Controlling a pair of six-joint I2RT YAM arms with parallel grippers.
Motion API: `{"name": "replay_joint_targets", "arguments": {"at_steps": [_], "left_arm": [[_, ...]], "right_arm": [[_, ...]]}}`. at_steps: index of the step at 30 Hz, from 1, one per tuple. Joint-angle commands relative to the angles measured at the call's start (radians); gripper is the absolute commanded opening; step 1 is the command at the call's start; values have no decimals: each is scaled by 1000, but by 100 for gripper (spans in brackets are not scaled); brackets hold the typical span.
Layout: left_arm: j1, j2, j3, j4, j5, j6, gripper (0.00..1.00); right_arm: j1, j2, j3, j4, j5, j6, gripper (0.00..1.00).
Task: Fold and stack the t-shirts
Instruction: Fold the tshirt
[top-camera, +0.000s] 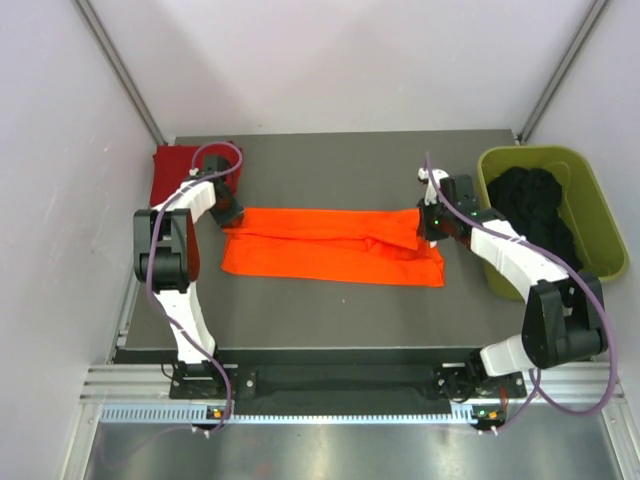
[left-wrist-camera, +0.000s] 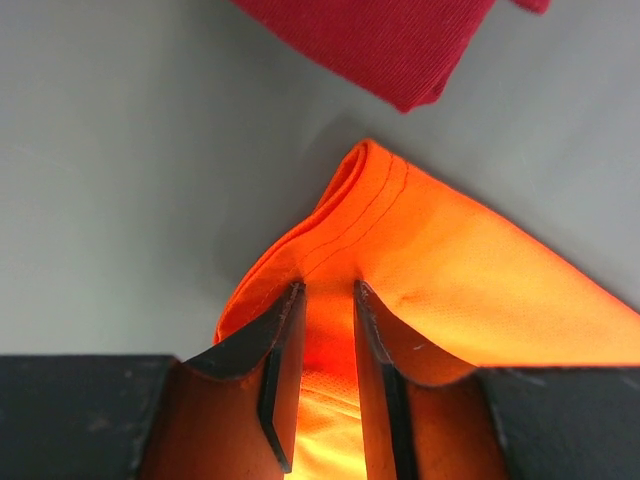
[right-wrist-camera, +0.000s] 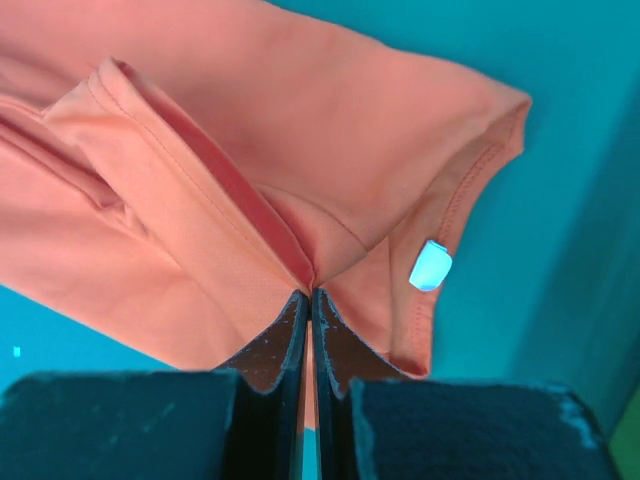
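The bright orange t-shirt (top-camera: 330, 245) lies in a long folded band across the middle of the table. My left gripper (top-camera: 230, 212) is at its far left corner. In the left wrist view the narrow-set jaws (left-wrist-camera: 328, 285) are part open over the orange fabric (left-wrist-camera: 480, 270). My right gripper (top-camera: 430, 222) is at the shirt's far right end. In the right wrist view it (right-wrist-camera: 310, 293) is pinched tight on a fold of the orange shirt (right-wrist-camera: 250, 130) near the collar. The dark red t-shirt (top-camera: 172, 170) lies folded at the far left corner and also shows in the left wrist view (left-wrist-camera: 380, 40).
An olive-green tub (top-camera: 545, 152) stands at the right edge, holding dark clothes (top-camera: 535, 205). A white label (right-wrist-camera: 431, 265) sits inside the orange shirt's collar. Walls close in the table at the back and both sides.
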Motion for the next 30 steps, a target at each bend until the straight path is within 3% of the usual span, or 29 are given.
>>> {"name": "replay_joint_targets", "arguments": {"at_steps": [1,8,17,23,30], "left_arm": [[6,-32,-55,-46,-40,-9,32],[6,-86,-83,-69,-86,-17,36],[5,-169,-121,-46,-85,-14,40],[3,-177,-84,-37,0,31,40],[-3,-148,-29,-2,153,58,41]], "right_arm": [[56,-64,-31,12,70,-71,0],[136,-148,-88,-37,330,-86,0],[176,-184,-192,-7,484,-204,10],[184,-173,-71,-99,353,-185,31],[192,-86,49,-20,202,-132,41]]}}
